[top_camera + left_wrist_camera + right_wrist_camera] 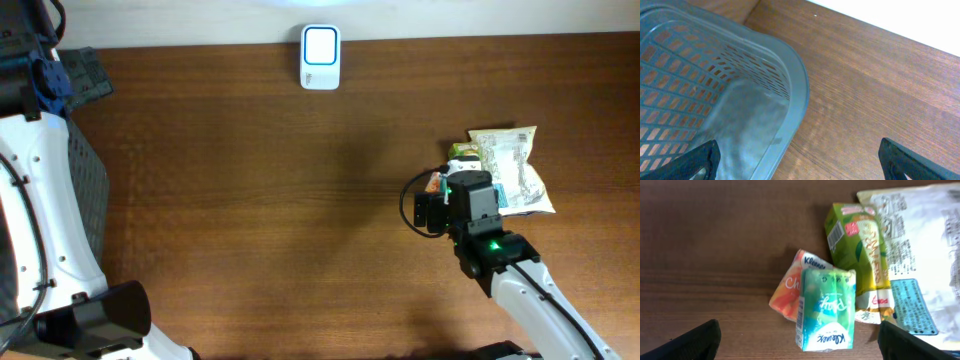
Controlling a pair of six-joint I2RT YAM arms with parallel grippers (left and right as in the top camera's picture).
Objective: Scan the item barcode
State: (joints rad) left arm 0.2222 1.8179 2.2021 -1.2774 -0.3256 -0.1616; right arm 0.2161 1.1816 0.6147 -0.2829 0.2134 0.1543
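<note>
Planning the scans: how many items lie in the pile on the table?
4: teal Kleenex pack atop orange Kleenex pack, green box beside them, white bag beyond. Others may hide underneath.

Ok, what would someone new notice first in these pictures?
Probably the bright teal Kleenex pack atop an orange pack, beside a green carton and a white bag, under the open right gripper on the right of the table. Then the white scanner at the far edge and the grey basket on the left.
</note>
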